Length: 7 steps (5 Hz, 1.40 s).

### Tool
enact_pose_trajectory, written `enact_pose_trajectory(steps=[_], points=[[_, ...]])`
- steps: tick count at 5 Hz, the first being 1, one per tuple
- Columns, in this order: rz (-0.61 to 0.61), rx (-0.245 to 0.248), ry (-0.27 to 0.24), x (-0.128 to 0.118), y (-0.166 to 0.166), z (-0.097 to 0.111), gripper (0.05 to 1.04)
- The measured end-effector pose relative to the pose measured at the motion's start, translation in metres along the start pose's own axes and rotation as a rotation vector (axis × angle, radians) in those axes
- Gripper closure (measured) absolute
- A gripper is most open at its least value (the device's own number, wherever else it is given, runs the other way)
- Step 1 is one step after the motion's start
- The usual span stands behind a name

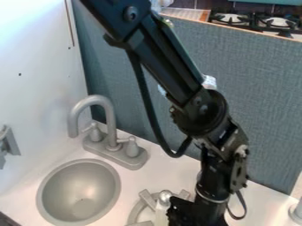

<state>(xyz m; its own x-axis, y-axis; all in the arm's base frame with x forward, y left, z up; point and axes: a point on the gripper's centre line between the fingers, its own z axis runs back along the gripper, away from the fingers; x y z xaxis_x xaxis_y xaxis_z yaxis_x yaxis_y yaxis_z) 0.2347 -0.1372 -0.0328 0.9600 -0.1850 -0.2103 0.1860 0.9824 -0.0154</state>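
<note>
One round gray sink (78, 193) sits in the white counter (168, 170), low on the left side of the view. It is like a deep bowl, and down inside it there is a flat, round spot. A gray tap (108, 112) stands behind the sink, with its bent pipe curving over to the left and its end pointing down. Two little handles are on the tap's base (126, 158). Near the bottom edge, right of the sink, is a gray stove ring (137, 212) with short bars. A pale thing (161, 216) with a round silver top (166, 195) is there, in front of part of the ring in the view. It is long and thin, and its long way goes up and down, with the silver top pointing up. The bottom edge cuts off its low end. The black gripper (187, 214) is just beside it, on the right, and hangs down from the black arm (171, 66). I can't tell if the gripper is apart or together, or if it touches the pale thing. A blue-gray board (259, 88) stands behind the counter.
</note>
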Motion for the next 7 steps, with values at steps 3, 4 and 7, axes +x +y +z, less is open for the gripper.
enact_pose_trajectory(steps=[3,4,7], points=[[-0.090,0.078,-0.098,-0.025,-0.033,0.052,0.299],[-0.173,0.079,-0.117,-0.041,-0.061,0.065,0.299],[-0.426,-0.089,-0.076,-0.039,-0.115,0.028,0.299]])
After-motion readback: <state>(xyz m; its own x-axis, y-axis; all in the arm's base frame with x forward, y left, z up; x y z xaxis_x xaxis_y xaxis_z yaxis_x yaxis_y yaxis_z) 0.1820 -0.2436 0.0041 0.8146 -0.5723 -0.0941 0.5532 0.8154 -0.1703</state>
